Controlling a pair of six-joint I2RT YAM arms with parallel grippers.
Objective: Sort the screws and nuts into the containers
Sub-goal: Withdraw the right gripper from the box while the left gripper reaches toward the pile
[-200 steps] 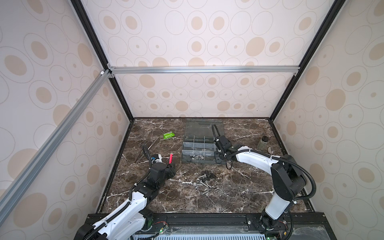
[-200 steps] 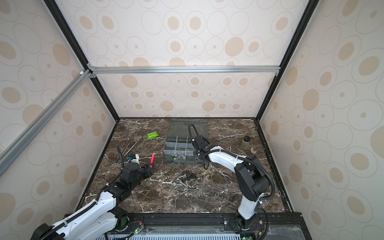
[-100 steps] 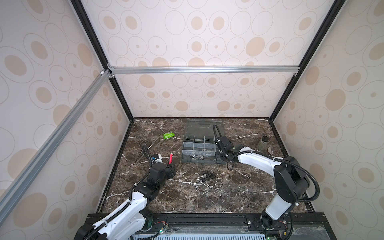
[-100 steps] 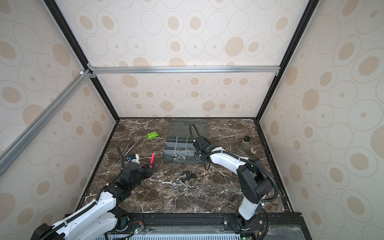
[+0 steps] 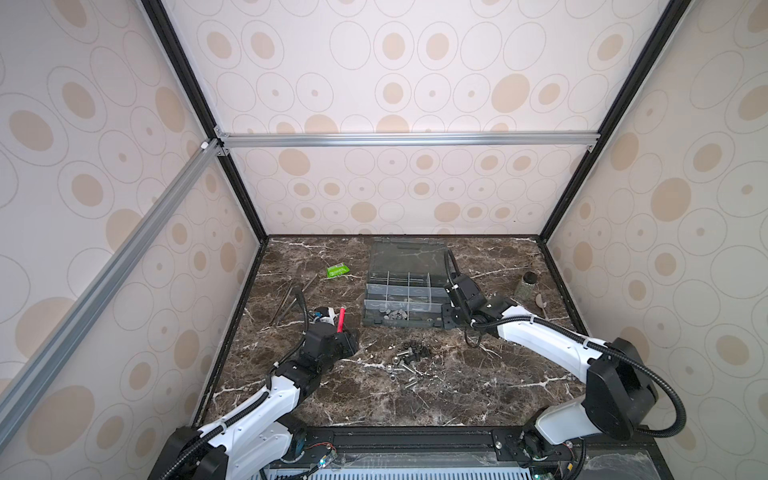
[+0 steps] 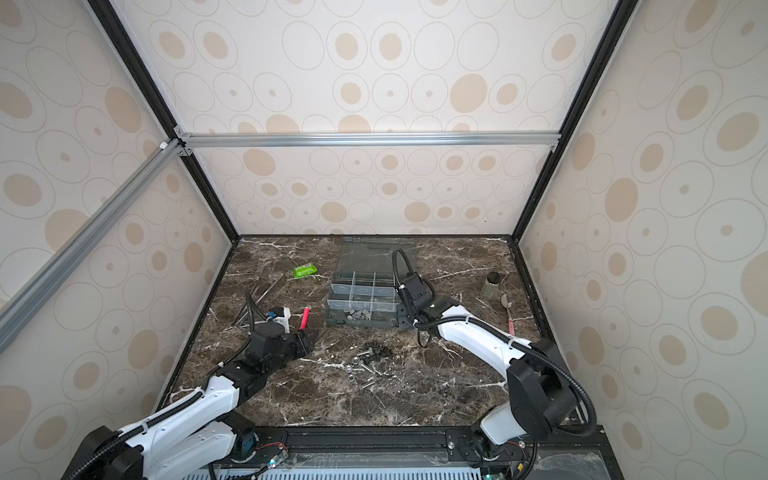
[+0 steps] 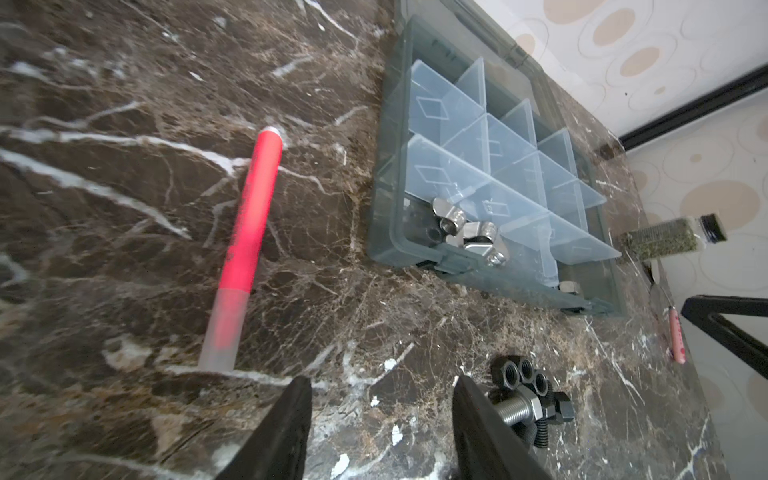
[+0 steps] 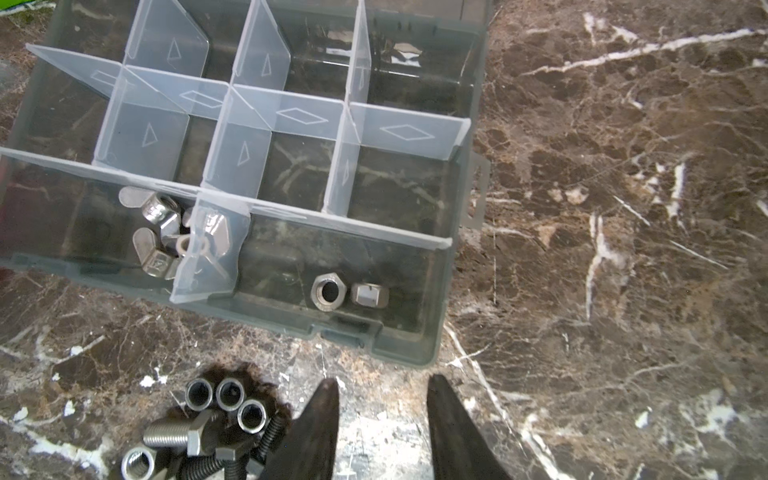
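In both top views the loose screws (image 5: pixel 406 360) and nuts (image 5: pixel 415 347) on the tabletop (image 5: pixel 478 386) are too small to tell apart. The right wrist view's edge cuts off some of these screws. The red pen (image 7: pixel 249 216) looks blurred in the left wrist view.

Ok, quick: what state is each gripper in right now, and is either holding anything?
Left gripper: open, nothing between the jaws.
Right gripper: open, nothing between the jaws.
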